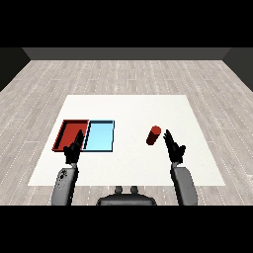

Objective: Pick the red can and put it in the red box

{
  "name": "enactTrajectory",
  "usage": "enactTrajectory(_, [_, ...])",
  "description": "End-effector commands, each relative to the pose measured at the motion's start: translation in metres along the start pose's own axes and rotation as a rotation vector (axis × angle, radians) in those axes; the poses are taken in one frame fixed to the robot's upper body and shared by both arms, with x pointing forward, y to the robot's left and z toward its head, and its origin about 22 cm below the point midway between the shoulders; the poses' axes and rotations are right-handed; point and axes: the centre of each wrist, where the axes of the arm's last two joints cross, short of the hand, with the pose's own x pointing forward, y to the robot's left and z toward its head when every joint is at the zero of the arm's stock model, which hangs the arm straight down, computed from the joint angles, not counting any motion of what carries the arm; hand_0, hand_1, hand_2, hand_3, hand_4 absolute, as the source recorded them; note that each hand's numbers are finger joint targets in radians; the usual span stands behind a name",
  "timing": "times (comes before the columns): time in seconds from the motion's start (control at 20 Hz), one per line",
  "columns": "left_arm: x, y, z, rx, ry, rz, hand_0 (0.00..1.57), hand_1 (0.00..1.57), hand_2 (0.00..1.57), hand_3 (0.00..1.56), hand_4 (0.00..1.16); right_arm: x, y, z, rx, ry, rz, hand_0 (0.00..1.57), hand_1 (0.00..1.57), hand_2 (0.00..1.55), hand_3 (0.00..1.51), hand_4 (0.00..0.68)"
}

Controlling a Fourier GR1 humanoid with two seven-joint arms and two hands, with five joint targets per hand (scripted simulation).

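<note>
Counter: a flat white rectangular counter (128, 106) on a pale grey wood-plank floor (123, 74), seen from above and behind the robot's arms.
Red tray: a shallow red rectangular tray (70, 129) with a dark rim, lying on the counter's left side.
Blue tray: a shallow light blue rectangular tray (100, 136), touching the red tray along its right edge; the two lie side by side.
Red can: a small red cylindrical can (153, 135), well to the right of the red tray, beyond the blue tray, with bare counter between. It looks tilted, its top leaning away and to the right. It is not in either tray.
Right hand: the black right hand (174, 148) on a grey forearm, far right of the red tray, just beside the can at its lower right. Fingers straight and spread, pointing up toward the can; nothing is held. Whether a fingertip touches the can cannot be told.
Left hand: the black left hand (72, 150) on a grey forearm, at the red tray's near edge, overlapping its front rim. Fingers straight, holding nothing.
</note>
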Motion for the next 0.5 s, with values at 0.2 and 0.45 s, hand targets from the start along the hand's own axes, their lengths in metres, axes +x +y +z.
enactTrajectory(0.2, [0.001, -0.012, -0.002, -0.057, -0.036, 0.034, 0.0, 0.0, 0.0, 0.0, 0.0, 0.007, -0.126, 0.001, -0.038, -0.068, -0.003, 0.0, 0.0, 0.0, 0.0, 0.0])
enactTrajectory(0.45, [0.032, -0.019, -0.009, -0.032, -0.47, 0.156, 0.0, 0.0, 0.0, 0.0, 0.0, 0.017, -0.138, -0.007, 0.029, -0.377, -0.081, 0.0, 0.0, 0.0, 0.0, 0.0])
